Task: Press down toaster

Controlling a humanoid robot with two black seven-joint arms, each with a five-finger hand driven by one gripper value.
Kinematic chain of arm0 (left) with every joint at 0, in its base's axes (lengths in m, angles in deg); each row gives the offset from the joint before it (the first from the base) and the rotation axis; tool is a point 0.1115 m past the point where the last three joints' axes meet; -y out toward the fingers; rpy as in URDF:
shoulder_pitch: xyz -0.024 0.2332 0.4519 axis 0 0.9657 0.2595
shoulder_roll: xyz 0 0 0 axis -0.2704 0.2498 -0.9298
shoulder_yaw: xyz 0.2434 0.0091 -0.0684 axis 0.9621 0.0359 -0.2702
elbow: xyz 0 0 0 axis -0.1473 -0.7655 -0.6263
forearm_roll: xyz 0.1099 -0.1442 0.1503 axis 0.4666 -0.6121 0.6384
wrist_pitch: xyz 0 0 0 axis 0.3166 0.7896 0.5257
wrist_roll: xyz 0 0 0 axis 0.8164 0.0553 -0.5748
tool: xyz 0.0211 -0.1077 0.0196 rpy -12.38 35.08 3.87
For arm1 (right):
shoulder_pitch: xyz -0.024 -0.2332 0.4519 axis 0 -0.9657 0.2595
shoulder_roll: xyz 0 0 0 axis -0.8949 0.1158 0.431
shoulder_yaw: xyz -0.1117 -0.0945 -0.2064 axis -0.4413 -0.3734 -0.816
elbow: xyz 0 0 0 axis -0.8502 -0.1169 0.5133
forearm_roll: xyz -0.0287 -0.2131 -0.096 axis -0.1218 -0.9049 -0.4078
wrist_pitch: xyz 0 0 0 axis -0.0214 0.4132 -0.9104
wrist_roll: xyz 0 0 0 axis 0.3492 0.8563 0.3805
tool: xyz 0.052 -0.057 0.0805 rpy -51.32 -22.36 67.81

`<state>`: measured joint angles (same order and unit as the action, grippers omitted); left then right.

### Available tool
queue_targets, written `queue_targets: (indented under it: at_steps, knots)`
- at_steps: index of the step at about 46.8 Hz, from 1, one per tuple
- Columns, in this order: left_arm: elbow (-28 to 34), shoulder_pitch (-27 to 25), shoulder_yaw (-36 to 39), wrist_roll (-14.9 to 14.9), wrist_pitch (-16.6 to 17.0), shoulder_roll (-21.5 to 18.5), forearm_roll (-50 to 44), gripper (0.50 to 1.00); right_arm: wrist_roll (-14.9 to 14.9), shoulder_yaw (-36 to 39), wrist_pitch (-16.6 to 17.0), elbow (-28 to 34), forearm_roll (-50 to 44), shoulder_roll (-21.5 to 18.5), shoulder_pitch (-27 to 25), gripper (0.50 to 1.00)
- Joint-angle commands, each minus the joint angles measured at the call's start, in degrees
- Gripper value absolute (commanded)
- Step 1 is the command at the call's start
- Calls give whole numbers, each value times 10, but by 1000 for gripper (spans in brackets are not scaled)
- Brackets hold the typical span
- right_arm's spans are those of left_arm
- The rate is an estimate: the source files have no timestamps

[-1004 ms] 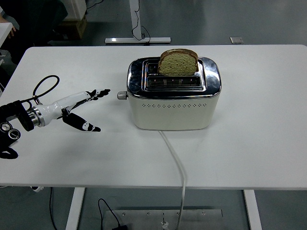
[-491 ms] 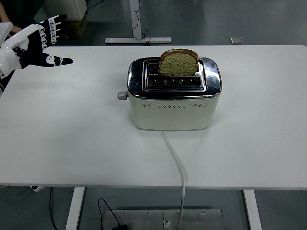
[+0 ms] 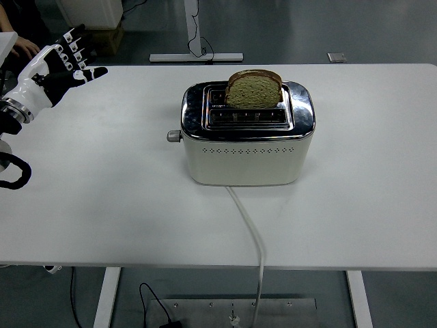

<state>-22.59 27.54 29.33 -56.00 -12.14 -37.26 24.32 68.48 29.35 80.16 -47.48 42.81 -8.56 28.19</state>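
Observation:
A cream and chrome toaster (image 3: 247,140) stands in the middle of the white table (image 3: 102,205). A slice of brown bread (image 3: 254,88) sticks up from its far slot. The toaster's lever knob (image 3: 174,136) is on its left end, in the raised position. My left hand (image 3: 63,65) is raised over the table's far left corner, fingers spread, holding nothing, well away from the lever. The right arm is out of view.
The toaster's white cord (image 3: 251,232) runs from its front over the table's near edge. A person's hand (image 3: 26,46) shows at the top left edge. A table leg base (image 3: 196,57) stands on the floor behind.
My left hand rose from low on the table's left side, near the toaster's lever, up to the far left corner and away from the toaster. The toaster and bread have not moved.

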Motion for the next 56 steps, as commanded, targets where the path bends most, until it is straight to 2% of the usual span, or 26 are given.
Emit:
queue_targets:
  at_steps: [1, 15, 26, 36, 41, 56]
  knots:
    - [-10, 4, 0, -1, 4, 8, -29, 1000, 0, 0, 0, 0, 0, 0, 0, 998]
    - [-79, 6, -3, -2, 4, 46, -153, 1000, 0, 0, 0, 0, 0, 0, 0, 998]
    - [-136, 12, -9, -2, -1, 82, -210, 1000, 0, 0, 0, 0, 0, 0, 0, 998]
    - [-165, 27, -19, -2, -5, 128, -219, 1000, 0, 0, 0, -1, -1, 0, 2, 998]
    - [-175, 28, -26, -1, -18, 142, -220, 1000, 0, 0, 0, -1, -2, 0, 2, 998]
    - [-180, 26, -37, -1, -24, 146, -210, 1000, 0, 0, 0, -1, 0, 0, 2, 998]
